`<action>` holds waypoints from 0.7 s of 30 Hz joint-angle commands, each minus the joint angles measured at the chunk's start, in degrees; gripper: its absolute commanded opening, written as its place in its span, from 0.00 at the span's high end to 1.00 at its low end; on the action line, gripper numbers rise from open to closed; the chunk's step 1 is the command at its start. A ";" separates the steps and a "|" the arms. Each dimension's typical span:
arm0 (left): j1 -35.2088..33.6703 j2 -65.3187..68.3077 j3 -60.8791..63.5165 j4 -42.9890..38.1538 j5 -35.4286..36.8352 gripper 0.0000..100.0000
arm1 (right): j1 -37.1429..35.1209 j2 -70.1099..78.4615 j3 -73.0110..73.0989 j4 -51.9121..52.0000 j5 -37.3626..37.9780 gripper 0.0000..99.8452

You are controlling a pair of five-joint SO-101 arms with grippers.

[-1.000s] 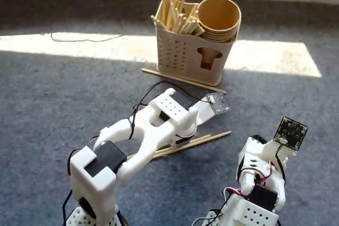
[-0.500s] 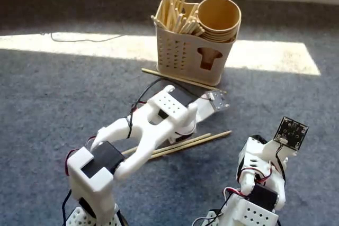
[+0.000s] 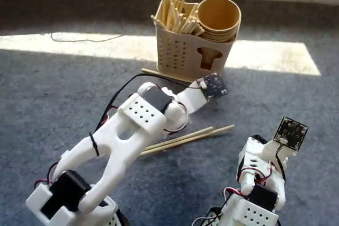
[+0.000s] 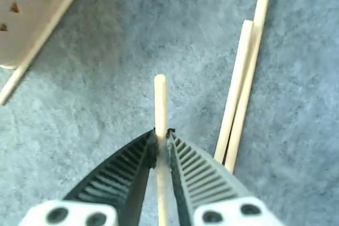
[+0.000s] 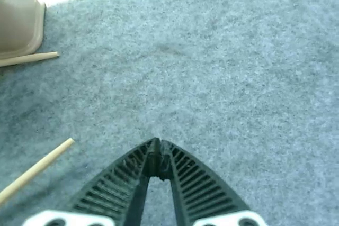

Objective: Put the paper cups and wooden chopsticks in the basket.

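The cream basket [image 3: 190, 56] stands at the back of the carpet, holding several wooden chopsticks [image 3: 174, 3] and stacked paper cups [image 3: 218, 18]. My left gripper [image 4: 161, 137] is shut on one chopstick [image 4: 160, 101], whose end sticks out past the fingertips above the carpet. Two more chopsticks [image 3: 188, 138] [image 4: 242, 93] lie side by side on the carpet just beside it. Another chopstick [image 3: 161, 74] [image 4: 50, 27] lies along the basket's base. My right gripper [image 5: 157, 161] is shut on nothing, low over the carpet at the front right.
The left arm [image 3: 127, 130] stretches from the front left toward the basket. The right arm [image 3: 262, 178] sits folded at the front right. Grey carpet lies all around, with a sunlit strip [image 3: 79, 46] behind.
The left arm has stretched forward and risen toward the basket, its wrist now close to the basket's front. The two chopsticks on the carpet have shifted slightly. The right arm has stayed still.
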 commanded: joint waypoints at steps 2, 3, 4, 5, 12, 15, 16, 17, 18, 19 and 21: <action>-1.80 -6.20 -0.40 0.44 0.09 0.99 | 0.66 -0.66 6.29 0.22 0.26 0.99; -1.80 -6.64 -0.31 0.44 0.09 0.99 | 0.66 -0.66 6.29 0.22 0.26 0.99; -1.80 -6.99 -0.31 0.53 0.09 0.99 | 0.66 -0.66 6.29 0.22 0.26 0.99; -1.80 -7.16 -0.31 0.53 0.09 0.99 | 0.66 -0.66 6.29 0.22 0.26 0.99; -3.38 -8.57 -3.74 1.67 0.09 0.99 | 0.66 -0.66 6.29 0.22 0.26 0.99; -4.44 -11.30 -7.52 4.13 0.09 0.99 | 0.66 -0.66 6.29 0.22 0.26 0.99; -4.44 -12.09 -8.75 4.84 0.09 0.99 | 0.66 -0.66 6.29 0.22 0.26 0.99; -4.44 -12.70 -9.98 5.36 0.09 0.99 | 0.66 -0.66 6.29 0.22 0.26 0.99; -4.18 -13.14 -11.12 5.63 0.09 0.99 | 0.66 -0.66 6.29 0.22 0.26 0.99; -4.00 -13.49 -12.26 5.80 0.09 0.99 | 0.66 -0.66 6.29 0.22 0.26 0.99; -3.91 -13.67 -14.46 5.63 0.18 0.99 | 0.66 -0.66 6.29 0.22 0.26 0.99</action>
